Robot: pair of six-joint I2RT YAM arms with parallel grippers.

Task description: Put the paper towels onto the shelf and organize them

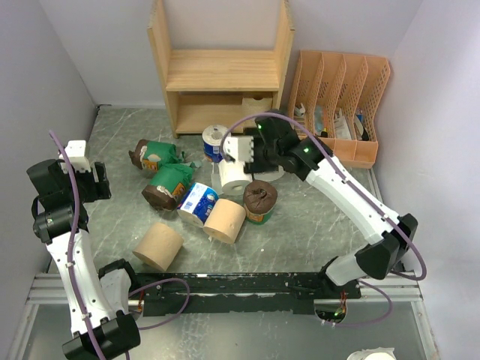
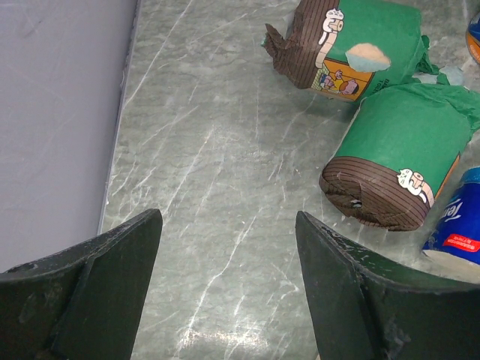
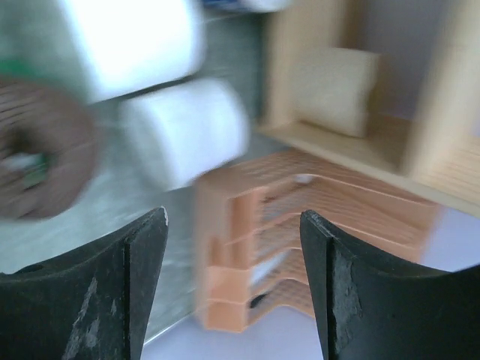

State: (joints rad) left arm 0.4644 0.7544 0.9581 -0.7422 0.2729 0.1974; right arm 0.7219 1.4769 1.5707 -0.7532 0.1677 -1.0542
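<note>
1. The wooden shelf [image 1: 223,71] stands at the far side of the table [image 1: 300,225], with one pale roll [image 1: 259,102] on its lower tier.
2. The remaining paper towels [image 1: 225,220] lie clustered on the table before it.
3. The right gripper [image 3: 232,217] hangs partly open and empty, close by two white rolls [image 3: 187,131].
4. The left gripper [image 2: 229,217], also spread, holds nothing; two green-wrapped rolls [image 2: 401,142] lie ahead to its right.
</note>
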